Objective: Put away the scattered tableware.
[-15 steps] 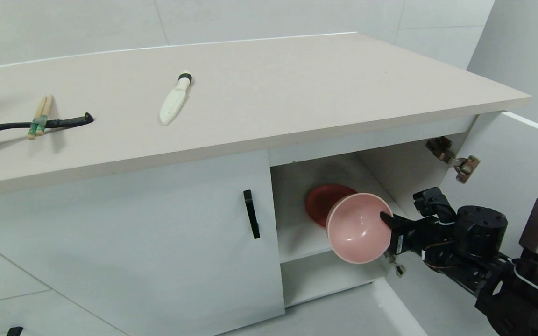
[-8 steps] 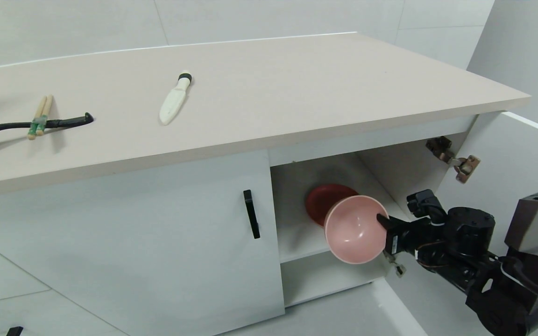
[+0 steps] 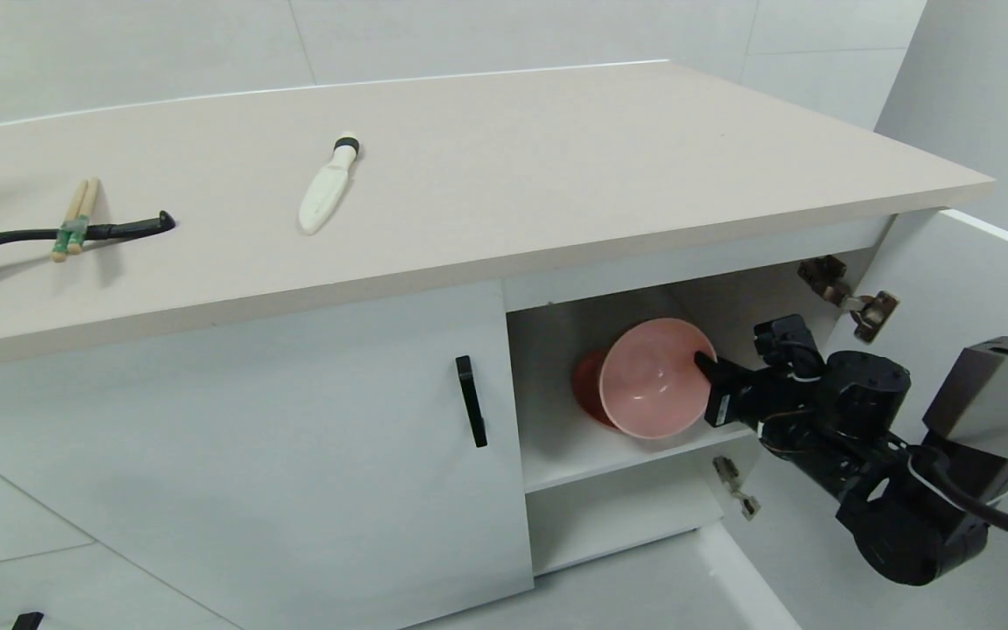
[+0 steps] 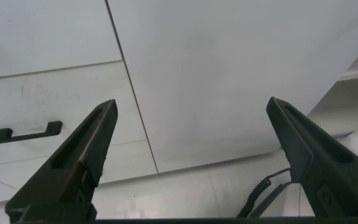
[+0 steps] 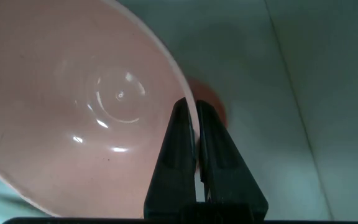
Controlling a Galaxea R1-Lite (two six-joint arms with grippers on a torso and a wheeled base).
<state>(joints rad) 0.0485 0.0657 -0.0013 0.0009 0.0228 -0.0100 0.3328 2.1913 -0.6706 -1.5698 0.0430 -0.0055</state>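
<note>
Head view: the pink bowl (image 3: pixel 648 385) is inside the upper compartment of the open cabinet (image 3: pixel 294 455), tipped on its side with its hollow facing out. The right gripper (image 3: pixel 702 366) is clenched on the bowl's rim at the bowl's 3 o'clock. A red dish (image 3: pixel 585 389) peeks out from behind the bowl at its 9 o'clock, over the shelf (image 3: pixel 574 459). I cannot tell whether the bowl touches the shelf. The closed cabinet door at the bowl's 9 o'clock carries a black handle (image 3: pixel 470 401), and a metal hinge (image 3: pixel 854 302) sits at the bowl's 2 o'clock. On the counter (image 3: pixel 600 157) lies a cream utensil (image 3: pixel 326 185). Well apart from it, at its 9 o'clock, a pair of chopsticks (image 3: pixel 75 219) lies across a long black utensil (image 3: pixel 119 231).

Left wrist view: the left gripper (image 4: pixel 191 104) is released, its dark fingers (image 4: pixel 82 155) spread wide with nothing between them. Beyond it are white cabinet fronts, a drawer pull (image 4: pixel 28 131) and a coiled cable (image 4: pixel 260 193).

Right wrist view: the right gripper (image 5: pixel 193 109) pinches the thin rim of the pink bowl (image 5: pixel 86 106), one finger inside the hollow and one outside. The red dish (image 5: pixel 213 102) shows just beyond the rim.
</note>
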